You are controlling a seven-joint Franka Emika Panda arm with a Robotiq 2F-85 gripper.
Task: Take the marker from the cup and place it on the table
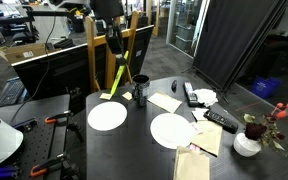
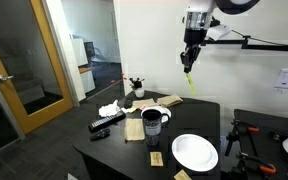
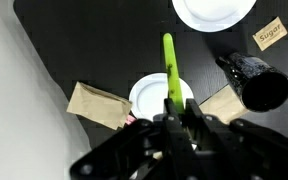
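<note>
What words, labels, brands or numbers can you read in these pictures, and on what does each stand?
"Sugar" (small, so not quite certain): on the brown packet in the wrist view.
Any print on the white plate on the wall in an exterior view: too small to read.
Nothing else is readable.

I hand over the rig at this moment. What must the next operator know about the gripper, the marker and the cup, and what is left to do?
Gripper: shut on the marker and raised well above the table.
Marker: hangs tip down from the fingers, fully out of the cup.
Cup: stands upright on the table between the two plates.
Done: the marker is taken from the cup.
Left: lower the marker, lay it on the table, open the gripper.
Note: in the wrist view the marker points at bare table close to a white plate, so it is probably best to keep clear of the plate.
</note>
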